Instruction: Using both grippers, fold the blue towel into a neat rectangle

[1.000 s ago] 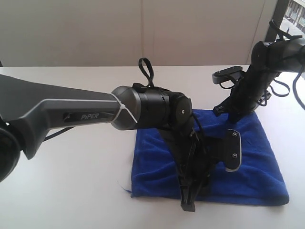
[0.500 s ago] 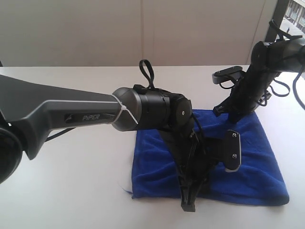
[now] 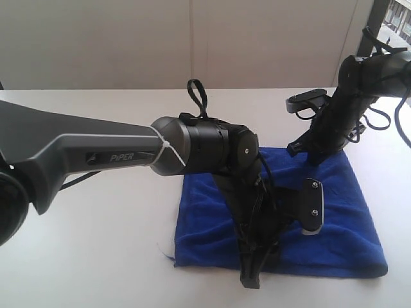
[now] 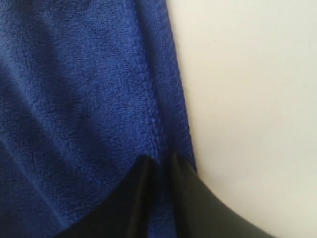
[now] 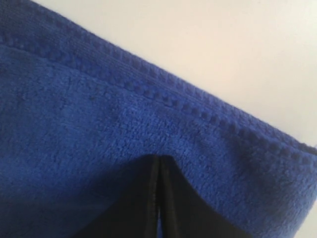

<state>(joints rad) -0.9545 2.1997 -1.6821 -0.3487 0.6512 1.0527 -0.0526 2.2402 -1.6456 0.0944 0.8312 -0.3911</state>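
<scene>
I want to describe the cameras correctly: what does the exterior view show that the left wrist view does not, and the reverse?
Only the exterior view: the whole deep-blue soft rectangular towel and the black right arm at its far edge. Only the left wrist view: the towel's stitched hem close up, with the left end effector tips narrowly apart over it. Both: the towel, the white table and the left end effector at the towel's edge.

Deep blue fleecy towel (image 3: 340, 231), black left claw (image 4: 158, 167), black right claw (image 5: 159, 164), white table (image 3: 115, 247)
</scene>
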